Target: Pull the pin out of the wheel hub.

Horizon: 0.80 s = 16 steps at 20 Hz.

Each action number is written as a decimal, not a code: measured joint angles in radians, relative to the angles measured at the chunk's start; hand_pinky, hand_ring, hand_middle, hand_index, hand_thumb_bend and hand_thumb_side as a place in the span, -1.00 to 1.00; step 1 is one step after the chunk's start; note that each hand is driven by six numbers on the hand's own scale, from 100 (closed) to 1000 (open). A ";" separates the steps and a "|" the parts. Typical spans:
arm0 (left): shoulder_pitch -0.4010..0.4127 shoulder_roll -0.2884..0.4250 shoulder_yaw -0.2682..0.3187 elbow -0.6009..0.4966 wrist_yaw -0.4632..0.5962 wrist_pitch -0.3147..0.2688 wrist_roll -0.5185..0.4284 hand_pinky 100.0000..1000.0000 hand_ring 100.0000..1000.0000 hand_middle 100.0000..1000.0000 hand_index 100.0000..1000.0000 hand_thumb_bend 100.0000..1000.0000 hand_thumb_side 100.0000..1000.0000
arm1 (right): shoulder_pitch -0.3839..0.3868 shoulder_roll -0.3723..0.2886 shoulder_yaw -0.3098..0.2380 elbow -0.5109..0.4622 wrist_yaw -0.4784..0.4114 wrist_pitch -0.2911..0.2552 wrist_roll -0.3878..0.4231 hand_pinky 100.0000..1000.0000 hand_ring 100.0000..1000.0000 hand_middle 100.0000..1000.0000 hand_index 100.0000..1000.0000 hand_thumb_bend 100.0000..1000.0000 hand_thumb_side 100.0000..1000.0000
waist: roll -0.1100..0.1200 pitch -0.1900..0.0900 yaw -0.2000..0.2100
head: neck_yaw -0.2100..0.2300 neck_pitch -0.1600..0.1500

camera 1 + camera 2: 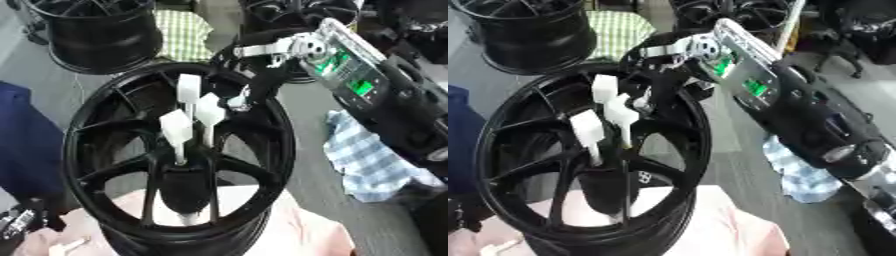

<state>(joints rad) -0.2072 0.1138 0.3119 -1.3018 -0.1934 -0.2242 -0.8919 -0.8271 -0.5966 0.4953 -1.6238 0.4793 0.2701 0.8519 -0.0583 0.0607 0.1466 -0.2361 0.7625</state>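
A black spoked wheel hub (pixel 83 120) lies flat in the middle, on a pink cloth (pixel 302 230). Three white pins with flat heads stand in its centre: one at the back (pixel 188 87), one in the middle (pixel 208 110) and one in front (pixel 175 127). My right arm comes in from the upper right. Its hand (pixel 262 75) hangs over the hub's far right rim, just right of the middle pin (pixel 620 114). The hand is black against the black hub, but it is open and does not hold the pin. A dark part of my left hand (pixel 19 222) shows in the lower left corner.
Other black wheels stand at the back left (pixel 96 35) and back centre (pixel 737 15). A green checked cloth (pixel 184 32) lies between them. A blue checked cloth (pixel 372 165) lies right of the hub, and a dark blue shape (pixel 22 140) on its left.
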 measured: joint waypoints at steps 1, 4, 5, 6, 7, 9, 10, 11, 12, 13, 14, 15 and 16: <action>0.000 0.000 0.000 0.000 0.000 0.000 0.000 0.14 0.05 0.13 0.68 -1.00 0.64 | 0.000 0.004 0.003 0.000 0.002 -0.002 0.004 0.70 0.75 0.75 0.90 -0.60 -0.20 | 0.000 0.000 0.001 | -0.002 0.000; 0.000 -0.003 0.000 -0.003 0.000 0.002 -0.001 0.14 0.05 0.13 0.68 -1.00 0.64 | 0.000 0.013 0.011 0.003 0.013 -0.008 0.017 0.71 0.75 0.74 0.90 -0.60 -0.19 | 0.000 0.000 0.004 | -0.004 0.000; -0.001 -0.007 -0.001 -0.005 0.000 0.002 -0.002 0.14 0.05 0.13 0.68 -1.00 0.65 | 0.000 0.015 0.013 0.007 0.019 -0.009 0.020 0.71 0.75 0.74 0.89 -0.60 -0.20 | 0.000 0.000 0.005 | -0.004 0.000; -0.001 -0.008 -0.001 -0.006 0.000 0.003 -0.002 0.14 0.05 0.13 0.68 -1.00 0.65 | 0.000 0.020 0.016 0.012 0.026 -0.011 0.024 0.71 0.75 0.74 0.89 -0.60 -0.20 | 0.000 0.000 0.006 | -0.005 0.000; -0.003 -0.008 -0.003 -0.006 0.000 0.004 -0.003 0.14 0.05 0.13 0.68 -1.00 0.65 | 0.000 0.024 0.017 0.018 0.033 -0.013 0.028 0.71 0.74 0.73 0.89 -0.60 -0.20 | 0.000 0.000 0.008 | -0.005 0.000; -0.003 -0.009 -0.006 -0.006 0.000 0.006 -0.003 0.14 0.05 0.13 0.68 -1.00 0.65 | 0.000 0.031 0.020 0.029 0.045 -0.018 0.033 0.71 0.74 0.72 0.88 -0.60 -0.19 | 0.000 0.000 0.008 | -0.007 0.000; -0.003 -0.009 -0.006 -0.006 0.000 0.006 -0.003 0.14 0.05 0.13 0.68 -1.00 0.65 | 0.000 0.034 0.022 0.035 0.051 -0.021 0.036 0.71 0.74 0.72 0.88 -0.60 -0.20 | 0.000 0.000 0.009 | -0.008 0.000; -0.004 -0.009 -0.006 -0.007 0.000 0.006 -0.003 0.14 0.05 0.13 0.68 -1.00 0.64 | 0.000 0.039 0.023 0.042 0.057 -0.023 0.038 0.71 0.74 0.72 0.88 -0.60 -0.20 | 0.000 0.000 0.009 | -0.009 0.000; -0.004 -0.009 -0.006 -0.007 0.000 0.007 -0.003 0.14 0.05 0.13 0.68 -1.00 0.64 | 0.000 0.042 0.023 0.047 0.063 -0.025 0.040 0.71 0.74 0.70 0.87 -0.60 -0.20 | 0.000 0.000 0.010 | -0.011 0.000; -0.004 -0.009 -0.007 -0.008 0.000 0.007 -0.003 0.14 0.05 0.13 0.68 -1.00 0.64 | 0.000 0.047 0.024 0.053 0.067 -0.028 0.043 0.71 0.74 0.70 0.87 -0.60 -0.20 | 0.000 0.000 0.011 | -0.012 0.000; -0.004 -0.009 -0.007 -0.010 0.000 0.007 -0.003 0.14 0.05 0.13 0.68 -1.00 0.64 | 0.000 0.049 0.026 0.059 0.072 -0.030 0.045 0.71 0.74 0.70 0.87 -0.60 -0.20 | 0.000 0.000 0.012 | -0.013 0.000; -0.004 -0.009 -0.007 -0.012 0.000 0.007 -0.002 0.14 0.05 0.13 0.68 -1.00 0.64 | 0.000 0.053 0.028 0.064 0.076 -0.033 0.046 0.71 0.74 0.69 0.86 -0.60 -0.20 | 0.000 0.000 0.013 | -0.013 0.000; -0.005 -0.009 -0.007 -0.012 0.000 0.007 -0.002 0.14 0.05 0.13 0.68 -1.00 0.64 | 0.000 0.057 0.029 0.069 0.080 -0.035 0.047 0.71 0.74 0.69 0.86 -0.60 -0.20 | 0.000 0.001 0.013 | -0.013 0.000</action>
<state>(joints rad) -0.2117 0.1047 0.3051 -1.3137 -0.1934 -0.2172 -0.8943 -0.8271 -0.5397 0.5246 -1.5552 0.5593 0.2352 0.8993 -0.0581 0.0614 0.1595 -0.2492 0.7624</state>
